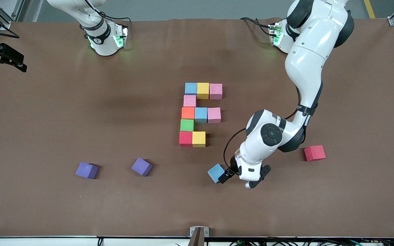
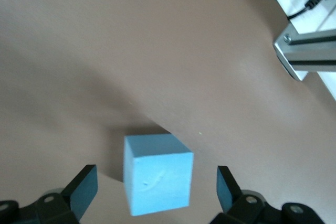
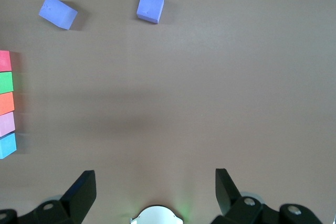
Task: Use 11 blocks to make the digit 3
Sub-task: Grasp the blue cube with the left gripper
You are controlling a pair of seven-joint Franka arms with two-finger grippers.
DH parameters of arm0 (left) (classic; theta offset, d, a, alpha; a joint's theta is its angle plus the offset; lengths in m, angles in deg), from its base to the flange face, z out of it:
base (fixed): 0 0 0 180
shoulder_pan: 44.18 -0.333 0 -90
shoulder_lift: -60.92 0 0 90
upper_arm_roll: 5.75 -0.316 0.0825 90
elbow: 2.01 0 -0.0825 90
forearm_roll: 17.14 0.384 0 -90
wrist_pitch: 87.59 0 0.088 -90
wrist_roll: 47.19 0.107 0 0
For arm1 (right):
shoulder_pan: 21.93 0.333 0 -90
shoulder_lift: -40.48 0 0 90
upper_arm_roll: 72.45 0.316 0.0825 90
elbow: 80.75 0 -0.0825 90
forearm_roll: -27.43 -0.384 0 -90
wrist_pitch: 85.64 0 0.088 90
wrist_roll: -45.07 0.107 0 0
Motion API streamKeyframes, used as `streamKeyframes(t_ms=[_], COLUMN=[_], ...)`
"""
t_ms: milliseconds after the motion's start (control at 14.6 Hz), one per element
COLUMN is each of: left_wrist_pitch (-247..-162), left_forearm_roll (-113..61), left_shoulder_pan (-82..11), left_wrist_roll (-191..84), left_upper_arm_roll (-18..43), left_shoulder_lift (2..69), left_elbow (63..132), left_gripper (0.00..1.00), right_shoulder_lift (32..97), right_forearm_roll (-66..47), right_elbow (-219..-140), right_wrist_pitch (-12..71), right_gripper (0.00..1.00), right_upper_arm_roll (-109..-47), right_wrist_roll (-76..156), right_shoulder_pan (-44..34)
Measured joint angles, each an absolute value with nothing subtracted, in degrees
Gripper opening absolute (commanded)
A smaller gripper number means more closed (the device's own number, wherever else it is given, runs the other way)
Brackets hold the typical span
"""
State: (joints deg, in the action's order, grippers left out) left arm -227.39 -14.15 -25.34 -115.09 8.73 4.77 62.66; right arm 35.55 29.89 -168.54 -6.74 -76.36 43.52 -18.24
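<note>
I count, on the tabletop:
blue cubes (image 1: 216, 173): 3
pink cubes (image 1: 215, 91): 3
yellow cubes (image 1: 198, 139): 2
red cubes (image 1: 314, 152): 2
orange cube (image 1: 187, 112): 1
green cube (image 1: 187, 125): 1
purple cubes (image 1: 87, 170): 2

Ten-cube figure (image 1: 200, 114), one bar short
Loose blue cube (image 1: 216, 173) lies tilted, nearer the front camera than the yellow end cube (image 1: 198, 139).

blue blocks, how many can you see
3: one blue block at the figure's top bar end, one in the middle bar's centre, one loose below the left tool's open fingers.
</note>
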Motion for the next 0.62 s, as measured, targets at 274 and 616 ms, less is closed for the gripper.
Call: streamKeyframes(t_ms=[274,616], left_wrist_pitch=[-230.8,-232.8], left_forearm_roll=[-14.2,-14.2], left_shoulder_pan=[-24.2,-23.8], left_wrist_roll=[-115.8,-115.8], left_upper_arm_roll=[8.7,8.7], left_shoulder_lift=[1.4,-2.6], left_elbow=[60.7,59.2], left_gripper=[1.0,1.0], right_shoulder_lift=[35.6,35.6], right_forearm_roll=[29.9,29.9], right_elbow=[-168.6,-168.6], right_wrist_pitch=[-6.7,-6.7], right_gripper=[1.0,1.0], right_upper_arm_roll=[-76.4,-76.4], right_wrist_roll=[43.5,43.5], right_shoulder_pan=[-18.2,-18.2])
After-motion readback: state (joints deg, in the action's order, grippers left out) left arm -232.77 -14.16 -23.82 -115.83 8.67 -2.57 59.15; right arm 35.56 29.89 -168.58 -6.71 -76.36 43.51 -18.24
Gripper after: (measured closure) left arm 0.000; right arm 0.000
